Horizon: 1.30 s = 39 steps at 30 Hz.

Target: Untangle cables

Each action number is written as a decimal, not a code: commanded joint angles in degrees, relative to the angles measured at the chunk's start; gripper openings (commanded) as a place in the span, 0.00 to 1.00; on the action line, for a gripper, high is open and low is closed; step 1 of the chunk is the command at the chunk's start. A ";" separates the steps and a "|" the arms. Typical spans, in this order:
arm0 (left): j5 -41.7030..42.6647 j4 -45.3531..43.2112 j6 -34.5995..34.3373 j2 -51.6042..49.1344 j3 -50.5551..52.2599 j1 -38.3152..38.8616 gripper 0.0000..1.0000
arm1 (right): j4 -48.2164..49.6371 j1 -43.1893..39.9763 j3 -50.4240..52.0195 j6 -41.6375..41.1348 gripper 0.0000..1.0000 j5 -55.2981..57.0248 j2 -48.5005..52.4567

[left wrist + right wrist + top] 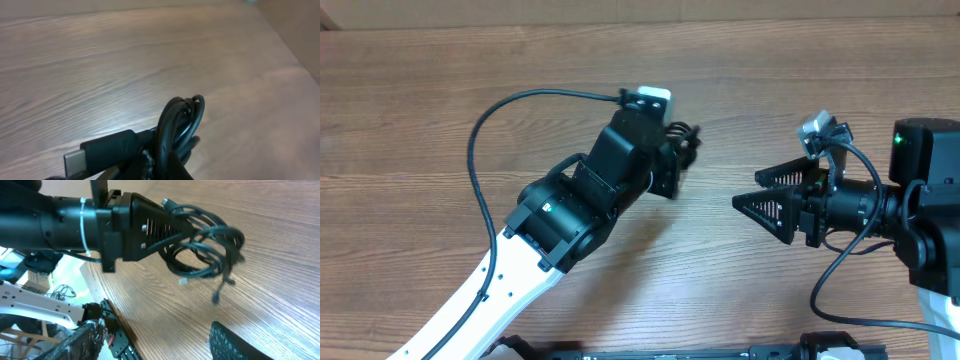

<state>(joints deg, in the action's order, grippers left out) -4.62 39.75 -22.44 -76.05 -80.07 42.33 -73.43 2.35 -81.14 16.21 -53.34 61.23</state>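
Note:
The cables (686, 133) are thin black cords bunched in a small bundle, held high above the wooden table. My left gripper (678, 152) is shut on the bundle. In the left wrist view the bundle (181, 122) rises as a tight loop between the fingers (167, 170), and a black plug with a silver tip (100, 150) sticks out to the left. In the right wrist view the cables (207, 247) hang in loose loops from the left gripper (192, 230), with a plug end dangling. My right gripper (747, 190) is open and empty, facing the bundle from the right, a short way off.
The wooden table (450, 70) runs under both arms. A thicker black cable (480, 130) arcs from the left arm. The table's near edge and a black rail (117, 340) show in the right wrist view.

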 commanded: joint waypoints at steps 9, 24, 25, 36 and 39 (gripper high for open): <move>20.15 -4.66 13.62 0.42 0.09 0.07 0.04 | -5.11 0.26 -0.94 8.35 0.65 0.85 -0.37; 35.23 -11.63 13.66 0.42 0.09 0.07 0.04 | -5.62 0.26 -0.94 8.33 0.65 6.40 -0.35; 36.00 -12.04 13.66 0.42 0.09 0.07 0.04 | -5.64 0.26 -0.94 8.33 0.65 6.40 -0.35; 30.58 -12.20 13.73 0.42 0.09 0.00 0.04 | -6.23 0.20 -0.94 0.61 0.62 20.98 -0.35; 26.71 -8.90 13.68 0.42 0.09 0.00 0.04 | -6.25 0.20 -0.94 -3.21 0.63 27.26 -0.35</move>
<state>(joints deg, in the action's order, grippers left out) 26.09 30.26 -10.02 -76.05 -80.07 42.33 -80.01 2.35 -81.21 17.02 -32.91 61.25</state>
